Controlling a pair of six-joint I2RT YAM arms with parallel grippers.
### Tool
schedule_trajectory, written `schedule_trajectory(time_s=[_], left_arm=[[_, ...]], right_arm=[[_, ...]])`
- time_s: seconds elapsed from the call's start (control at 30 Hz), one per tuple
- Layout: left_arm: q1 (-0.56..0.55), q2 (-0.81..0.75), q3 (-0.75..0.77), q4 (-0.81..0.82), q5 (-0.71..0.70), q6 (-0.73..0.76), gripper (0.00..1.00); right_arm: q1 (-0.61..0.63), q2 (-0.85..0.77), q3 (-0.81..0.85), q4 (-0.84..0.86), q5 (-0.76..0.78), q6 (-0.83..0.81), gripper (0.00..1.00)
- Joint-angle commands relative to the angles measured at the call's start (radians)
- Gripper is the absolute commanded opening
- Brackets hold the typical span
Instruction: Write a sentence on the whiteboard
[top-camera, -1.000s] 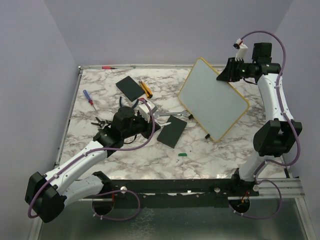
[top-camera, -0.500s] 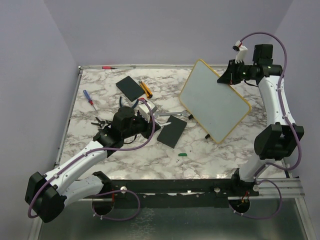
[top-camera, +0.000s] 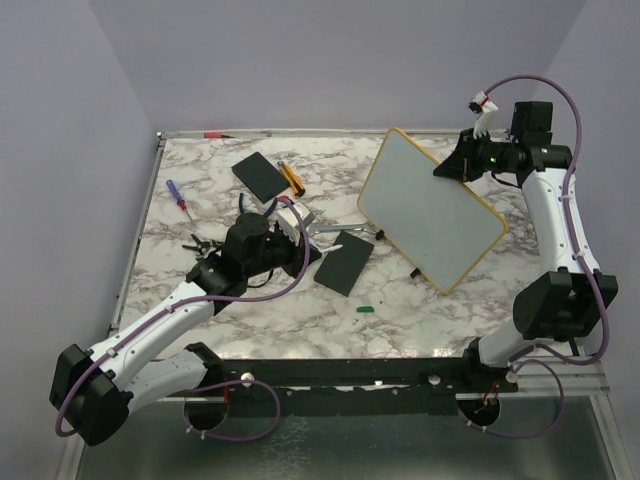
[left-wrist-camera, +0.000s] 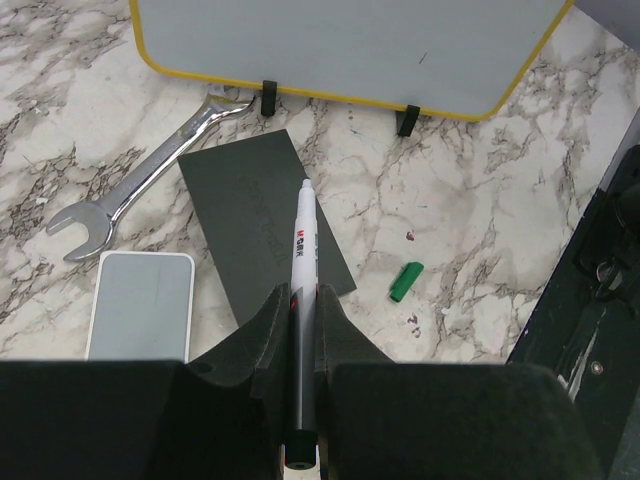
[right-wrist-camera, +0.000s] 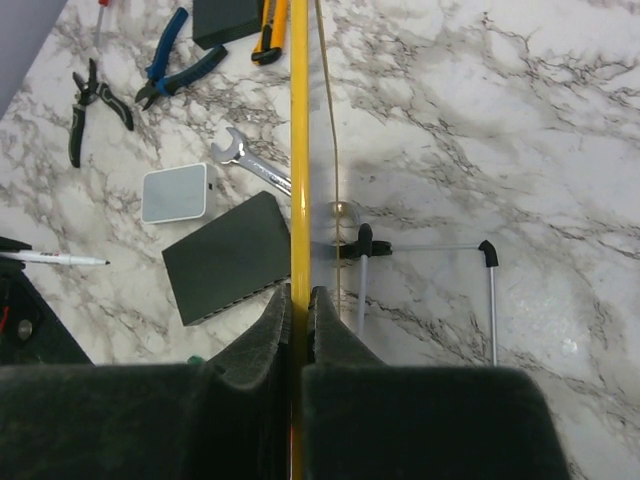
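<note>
Jaws: right gripper (right-wrist-camera: 298, 292) clamps edge of yellow-rimmed white whiteboard (top-camera: 425, 205), bracing it tilted; left gripper (left-wrist-camera: 297, 292) pinches white plastic marker (left-wrist-camera: 303, 230), presumably for writing.

Left arm (top-camera: 160, 325) stretched low, left jaws clamped, right arm (top-camera: 556, 215) raised high, right jaws pinched shut.

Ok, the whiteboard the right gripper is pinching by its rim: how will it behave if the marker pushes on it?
Probably stiff: the whiteboard shows a flat, unbent face while tilted. It is thin, seen edge-on in the right gripper, so likely light. Held at one edge only, above two small feet, it may pivot or skid under pressure.
</note>
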Motion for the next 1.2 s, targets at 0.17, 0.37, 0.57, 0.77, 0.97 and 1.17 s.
schedule_trajectory(time_s=[0.17, 0.37, 0.57, 0.77, 0.97, 1.17], left_arm=[[0.001, -0.027, 0.019, 0.002, 0.028, 0.002, 0.0], [0.001, -0.027, 0.021, 0.002, 0.03, 0.003, 0.0], [0.001, -0.016, 0.028, 0.007, 0.036, -0.007, 0.0], [0.0, 0.022, 0.049, 0.082, 0.048, -0.05, 0.0], [0.0, 0.143, 0.149, 0.166, 0.124, -0.073, 0.0], [0.01, 0.264, 0.242, 0.263, 0.096, -0.045, 0.0]], right_arm=[[0.003, 0.017, 0.005, -0.018, -0.179, 0.013, 0.01], [0.004, 0.047, 0.015, -0.061, -0.225, -0.008, 0.01], [0.01, 0.063, 0.005, -0.089, -0.248, -0.046, 0.01], [0.017, 0.037, -0.046, -0.028, -0.25, -0.028, 0.01], [0.017, -0.016, -0.144, 0.099, -0.251, 0.021, 0.01], [0.017, -0.063, -0.225, 0.207, -0.262, 0.06, 0.01]])
